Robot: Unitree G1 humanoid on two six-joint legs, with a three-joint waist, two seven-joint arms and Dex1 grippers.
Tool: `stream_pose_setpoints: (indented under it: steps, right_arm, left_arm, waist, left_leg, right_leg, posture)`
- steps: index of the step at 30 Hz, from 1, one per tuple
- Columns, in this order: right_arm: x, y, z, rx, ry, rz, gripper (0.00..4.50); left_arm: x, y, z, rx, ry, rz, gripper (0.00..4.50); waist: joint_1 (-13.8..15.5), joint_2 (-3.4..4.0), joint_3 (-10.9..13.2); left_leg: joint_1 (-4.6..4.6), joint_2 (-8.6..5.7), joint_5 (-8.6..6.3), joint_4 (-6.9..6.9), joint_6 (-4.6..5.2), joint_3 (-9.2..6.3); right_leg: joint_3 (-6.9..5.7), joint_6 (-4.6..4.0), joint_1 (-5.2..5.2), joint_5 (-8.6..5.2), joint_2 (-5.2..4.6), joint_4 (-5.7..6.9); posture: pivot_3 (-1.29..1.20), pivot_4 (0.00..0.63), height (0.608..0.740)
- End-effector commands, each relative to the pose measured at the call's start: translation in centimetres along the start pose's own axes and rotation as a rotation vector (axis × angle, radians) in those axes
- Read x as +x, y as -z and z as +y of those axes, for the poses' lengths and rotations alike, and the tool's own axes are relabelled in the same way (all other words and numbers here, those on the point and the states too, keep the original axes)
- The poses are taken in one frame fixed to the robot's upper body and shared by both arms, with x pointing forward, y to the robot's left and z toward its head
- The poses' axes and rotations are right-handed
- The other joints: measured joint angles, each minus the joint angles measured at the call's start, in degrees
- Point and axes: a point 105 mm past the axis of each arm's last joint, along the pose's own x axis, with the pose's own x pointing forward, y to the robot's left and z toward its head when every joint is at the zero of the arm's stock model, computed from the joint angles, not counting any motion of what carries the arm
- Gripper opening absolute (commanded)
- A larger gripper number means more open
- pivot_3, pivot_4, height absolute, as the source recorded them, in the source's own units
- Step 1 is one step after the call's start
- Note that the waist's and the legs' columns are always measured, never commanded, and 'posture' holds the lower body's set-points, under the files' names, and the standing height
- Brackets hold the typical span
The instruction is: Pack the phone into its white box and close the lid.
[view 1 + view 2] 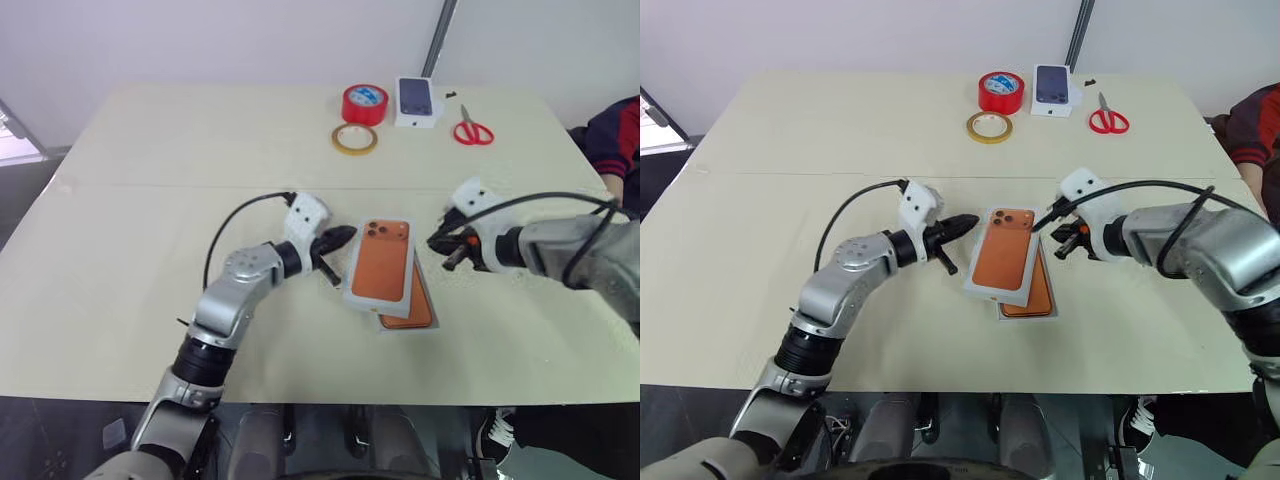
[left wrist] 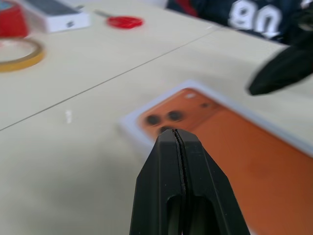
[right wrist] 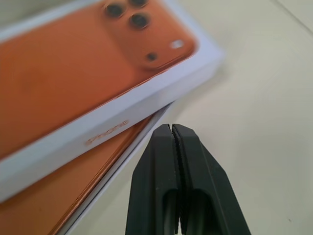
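The lid (image 1: pixel 378 260), white-walled with an orange phone picture and three lenses on top, lies askew over the white box (image 3: pixel 117 164). Inside that box lies the orange phone (image 1: pixel 414 306), its near right part showing from under the lid. My left gripper (image 1: pixel 350 235) is shut and empty, pointing level at the lid's far left corner and just short of it. My right gripper (image 1: pixel 434 243) is also shut and empty. It hangs tilted down beside the lid's far right corner, apart from it; in the right wrist view its tips (image 3: pixel 172 129) hover over bare table next to the box.
At the table's far side stand a red tape roll (image 1: pixel 364 103), a yellow tape ring (image 1: pixel 354 138), a small white carton with a dark phone picture (image 1: pixel 417 101) and red scissors (image 1: pixel 472 131). A person in dark and red clothing (image 1: pixel 618 140) sits at the right edge.
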Motion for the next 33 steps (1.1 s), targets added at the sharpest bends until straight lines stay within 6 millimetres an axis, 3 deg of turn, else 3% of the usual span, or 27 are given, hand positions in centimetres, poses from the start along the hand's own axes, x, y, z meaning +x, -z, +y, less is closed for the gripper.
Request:
stream_pose_setpoints:
  steps: [1,5,9,20,25,33]
  right_arm:
    - [-0.1,-1.1,0.3,-0.093,0.008,-0.041,0.06]
    - [0.4,-1.1,0.9,-0.113,-0.019,-0.044,0.06]
    - [0.7,-1.0,1.4,-0.14,-0.035,-0.04,0.06]
    - [0.1,-0.6,2.5,-0.173,-0.107,-0.036,0.06]
    - [-0.8,0.3,3.1,-0.196,-0.146,-0.008,0.06]
    - [-1.0,1.2,2.4,-0.178,-0.117,0.016,0.06]
  left_arm:
    - [-0.3,0.5,1.2,0.035,-0.057,0.083,0.0]
    - [0.0,2.2,0.3,0.062,0.001,0.194,0.0]
    - [0.5,2.7,-1.0,0.066,0.075,0.236,0.0]
    - [0.7,0.6,-6.1,0.034,0.366,0.169,0.0]
    - [0.5,0.7,-7.8,0.051,0.455,0.193,0.0]
    - [1.2,0.7,-8.5,0.06,0.477,0.197,0.0]
  waist:
    - [0.0,0.0,0.0]
    - [0.1,0.0,0.0]
    - [0.1,-0.01,0.0]
    - [0.1,-0.01,0.0]
    - [0.1,-0.01,0.0]
    - [0.1,-0.01,0.0]
  left_leg:
    - [0.0,-0.01,0.0,0.0,0.0,0.0]
    - [0.0,-0.01,0.0,0.0,-0.01,0.0]
    - [-0.01,-0.03,0.0,0.02,-0.01,0.01]
    - [0.01,-0.05,0.0,0.04,-0.01,0.02]
    - [0.0,-0.06,0.0,0.05,-0.01,0.01]
    - [0.01,-0.09,0.0,0.06,-0.01,0.01]
  right_leg:
    - [0.0,0.01,0.0,0.01,0.0,0.0]
    - [-0.01,0.0,0.01,0.0,0.0,0.0]
    - [-0.01,-0.03,0.01,-0.02,-0.06,-0.01]
    - [-0.02,-0.03,0.01,-0.01,-0.06,0.03]
    - [-0.02,-0.12,0.03,-0.07,-0.12,0.02]
    - [-0.01,-0.12,0.03,-0.07,-0.11,0.03]
  posture:
    - [0.0,0.15,0.736]
    - [0.0,0.15,0.736]
    - [0.0,0.15,0.736]
    - [0.0,0.15,0.736]
    - [0.0,0.15,0.736]
    - [0.0,0.15,0.736]
